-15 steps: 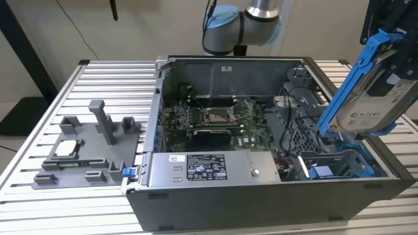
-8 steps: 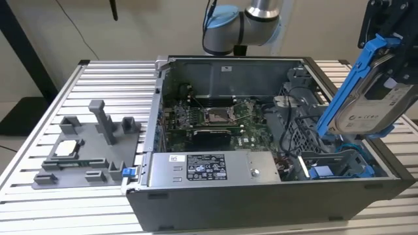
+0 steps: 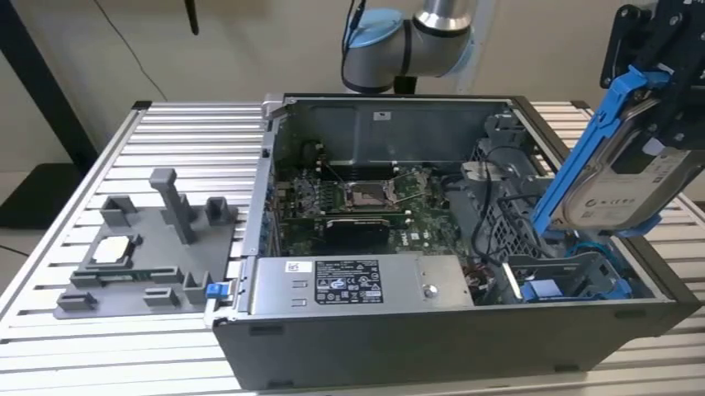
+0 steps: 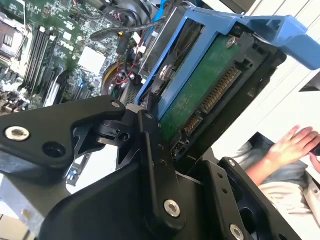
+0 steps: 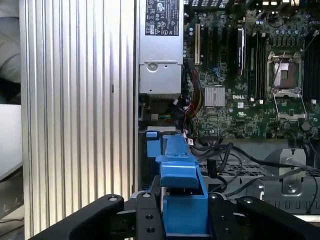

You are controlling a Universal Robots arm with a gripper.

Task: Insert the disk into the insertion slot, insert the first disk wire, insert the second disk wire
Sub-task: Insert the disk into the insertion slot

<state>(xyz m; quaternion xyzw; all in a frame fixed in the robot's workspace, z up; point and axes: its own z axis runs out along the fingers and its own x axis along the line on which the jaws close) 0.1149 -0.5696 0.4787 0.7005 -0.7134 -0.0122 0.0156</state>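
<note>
fingers (image 5: 148, 220) clamped on the disk (image 3: 619, 177) | disk tilted, low end over the insertion slot (image 3: 573, 279) | likely angled to slide in

exterior view: case (image 3: 441, 346) on table (image 3: 165, 132); fixture (image 3: 144, 247) at case's 9 o'clock. inside case: motherboard (image 3: 352, 202) centre, power-supply box (image 3: 352, 285) at 6 o'clock, insertion slot (image 3: 573, 276) at 4 o'clock, disk (image 3: 617, 177) above slot.
</note>
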